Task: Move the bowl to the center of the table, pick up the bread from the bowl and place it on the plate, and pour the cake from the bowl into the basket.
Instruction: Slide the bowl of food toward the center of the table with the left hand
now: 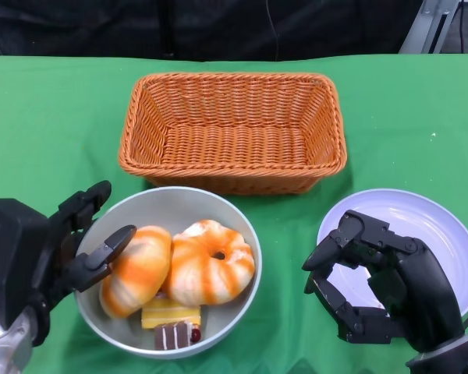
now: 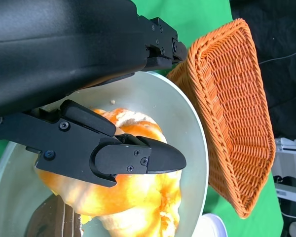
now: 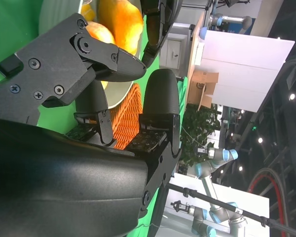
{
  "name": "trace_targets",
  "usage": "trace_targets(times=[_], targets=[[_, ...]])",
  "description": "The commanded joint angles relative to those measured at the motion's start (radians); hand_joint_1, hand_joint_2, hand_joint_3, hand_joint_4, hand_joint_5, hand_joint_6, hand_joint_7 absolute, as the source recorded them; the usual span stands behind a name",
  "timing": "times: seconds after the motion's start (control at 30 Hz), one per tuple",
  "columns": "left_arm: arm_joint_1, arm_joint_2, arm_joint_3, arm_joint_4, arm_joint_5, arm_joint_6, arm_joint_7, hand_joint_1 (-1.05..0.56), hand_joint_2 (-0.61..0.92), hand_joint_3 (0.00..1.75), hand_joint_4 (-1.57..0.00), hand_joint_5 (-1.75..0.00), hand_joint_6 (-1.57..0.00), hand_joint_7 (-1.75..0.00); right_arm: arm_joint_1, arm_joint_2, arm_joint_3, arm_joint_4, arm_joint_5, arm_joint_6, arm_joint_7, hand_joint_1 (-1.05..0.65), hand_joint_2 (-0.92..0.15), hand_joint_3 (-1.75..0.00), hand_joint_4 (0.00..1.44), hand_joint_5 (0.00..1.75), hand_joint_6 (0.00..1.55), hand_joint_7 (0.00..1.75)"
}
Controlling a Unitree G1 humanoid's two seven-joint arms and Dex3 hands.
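Your left hand (image 1: 58,249) grips the bowl (image 1: 238,226) at its left rim, thumb inside beside the bread (image 1: 179,265); jostle it and the cake (image 1: 171,323) (near edge) could spill. Your right hand (image 1: 378,284) hovers empty, fingers curled together, over the plate (image 1: 444,226). The outer fingers' contact stays hidden. The basket (image 1: 232,128) waits beyond.

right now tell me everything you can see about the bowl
The bowl is round, pale grey, smooth, and sits upright on the green table just in front of the wicker basket. It holds two orange-striped bread pieces and two small cake pieces. The left hand is at its rim, one of its fingers reaching over the bread.
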Motion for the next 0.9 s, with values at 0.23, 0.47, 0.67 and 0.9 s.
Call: trace_targets(times=[0.23, 0.47, 0.67, 0.9], targets=[[0.029, -0.065, -0.007, -0.082, -0.025, 0.076, 0.04, -0.61, 0.92, 0.43, 0.0, 0.0, -0.03, 0.0, 0.011, -0.006, 0.0, -0.01, -0.014, -0.008, -0.011, -0.18, -0.46, -1.01, 0.72, 1.49, 0.69, 1.26], [0.048, -0.074, -0.036, -0.118, -0.006, 0.09, 0.027, -0.64, 0.92, 0.44, -0.03, -0.01, -0.05, -0.01, 0.01, -0.005, 0.001, -0.009, -0.008, -0.009, -0.007, -0.19, -0.46, -1.0, 0.73, 1.5, 0.69, 1.25], [0.064, -0.09, -0.06, -0.171, -0.026, 0.132, 0.03, -0.65, 0.92, 0.43, -0.02, -0.01, -0.07, -0.02, 0.009, -0.002, 0.0, -0.011, -0.008, -0.012, -0.01, -0.19, -0.46, -1.01, 0.73, 1.5, 0.7, 1.26], [0.072, -0.094, -0.072, -0.197, -0.061, 0.161, 0.004, -0.64, 0.92, 0.43, 0.0, 0.0, -0.06, 0.0, 0.008, -0.005, 0.0, -0.012, -0.011, -0.012, -0.009, -0.18, -0.46, -1.02, 0.73, 1.5, 0.69, 1.26]])
